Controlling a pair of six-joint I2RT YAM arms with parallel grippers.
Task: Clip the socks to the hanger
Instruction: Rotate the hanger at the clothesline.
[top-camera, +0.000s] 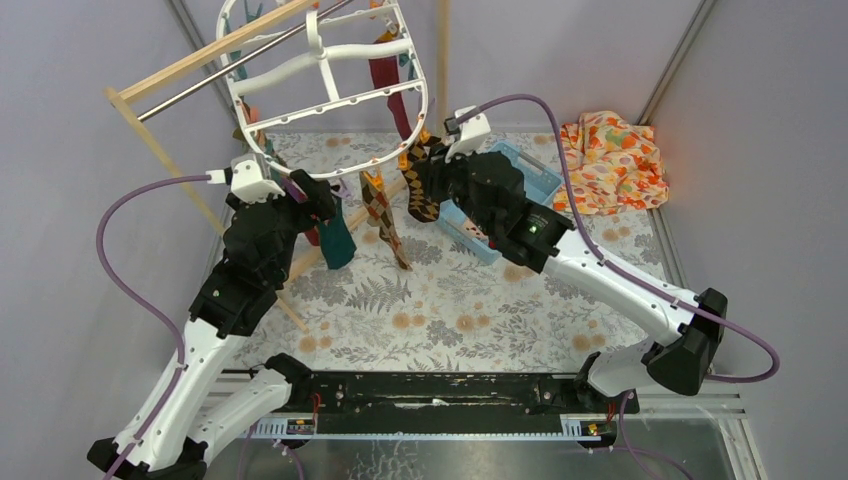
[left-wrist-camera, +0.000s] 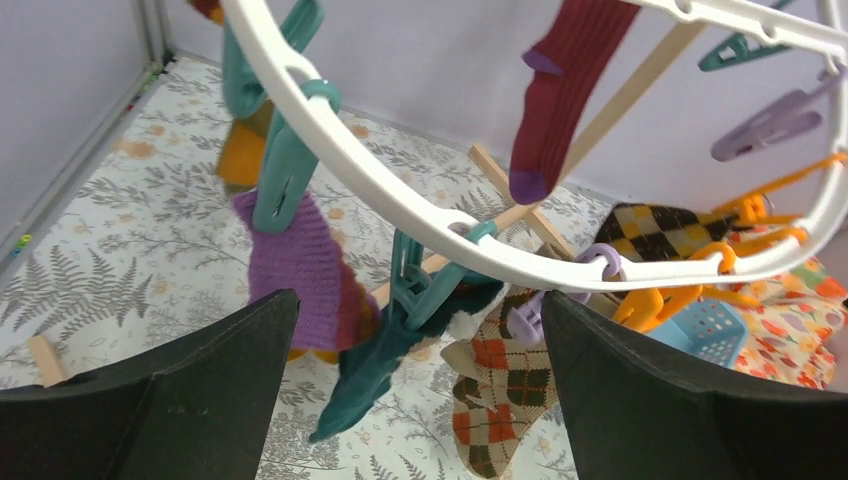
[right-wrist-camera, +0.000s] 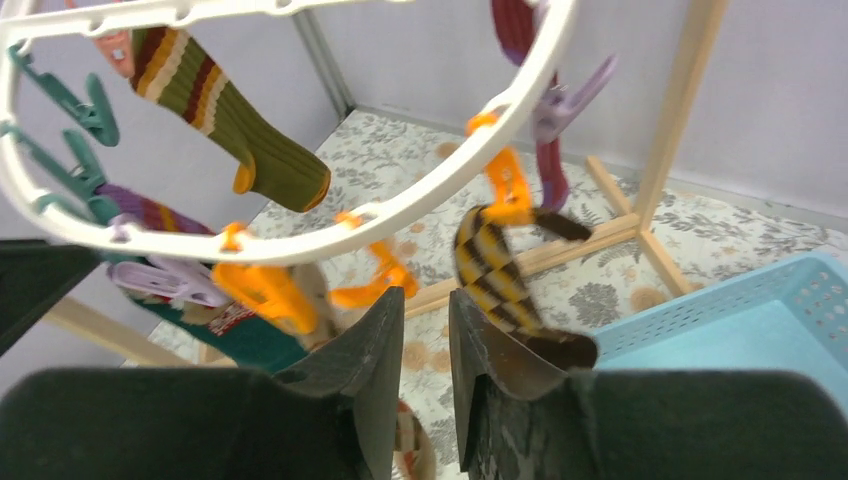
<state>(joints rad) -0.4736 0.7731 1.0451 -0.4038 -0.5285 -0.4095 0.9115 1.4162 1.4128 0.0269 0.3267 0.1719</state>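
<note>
The white oval hanger (top-camera: 322, 92) hangs at the back with several socks pegged to it. My left gripper (top-camera: 312, 195) is wide open and empty below the hanger's rim (left-wrist-camera: 400, 205). In its view (left-wrist-camera: 419, 296), a teal sock (left-wrist-camera: 365, 365) on a teal peg and a brown-cream argyle sock (left-wrist-camera: 500, 385) hang between the fingers and beyond them. A purple sock (left-wrist-camera: 300, 255) and a maroon sock (left-wrist-camera: 565, 80) hang nearby. My right gripper (right-wrist-camera: 427, 295) holds nothing, its jaws a narrow gap apart. A yellow-brown argyle sock (right-wrist-camera: 495, 265) on an orange peg (right-wrist-camera: 507, 185) hangs just in front of it.
The wooden rack (top-camera: 200, 60) with its metal rod carries the hanger; its base bars lie on the floral table cover. A blue basket (top-camera: 520, 180) sits under the right arm, an orange floral cloth (top-camera: 612, 160) at the back right. An olive striped sock (right-wrist-camera: 235, 115) hangs too.
</note>
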